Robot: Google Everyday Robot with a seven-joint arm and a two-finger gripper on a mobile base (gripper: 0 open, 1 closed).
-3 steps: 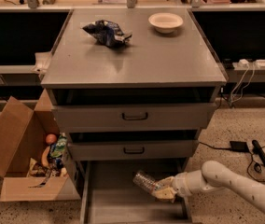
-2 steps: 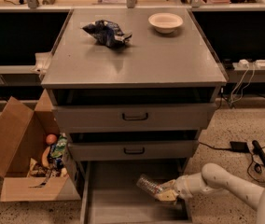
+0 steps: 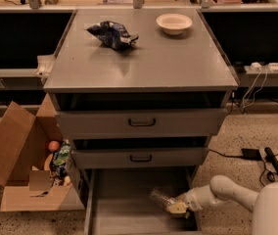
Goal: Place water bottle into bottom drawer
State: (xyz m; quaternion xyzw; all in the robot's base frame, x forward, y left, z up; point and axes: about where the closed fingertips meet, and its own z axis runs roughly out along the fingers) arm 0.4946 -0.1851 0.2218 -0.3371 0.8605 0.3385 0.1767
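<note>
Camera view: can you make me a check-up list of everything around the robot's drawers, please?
Surface: grey cabinet top, with two things on it.
Job's things: water bottle tilted, low over the pulled-out bottom drawer, near its right side.
Clutter: dark blue snack bag and white bowl on the top.
Claw: claw reaching in from the right, opening around the water bottle.
Cables: black cable and adapter on the floor at right; white power strip with cords behind.
Surroundings: open cardboard box of odds and ends on the floor at left.
</note>
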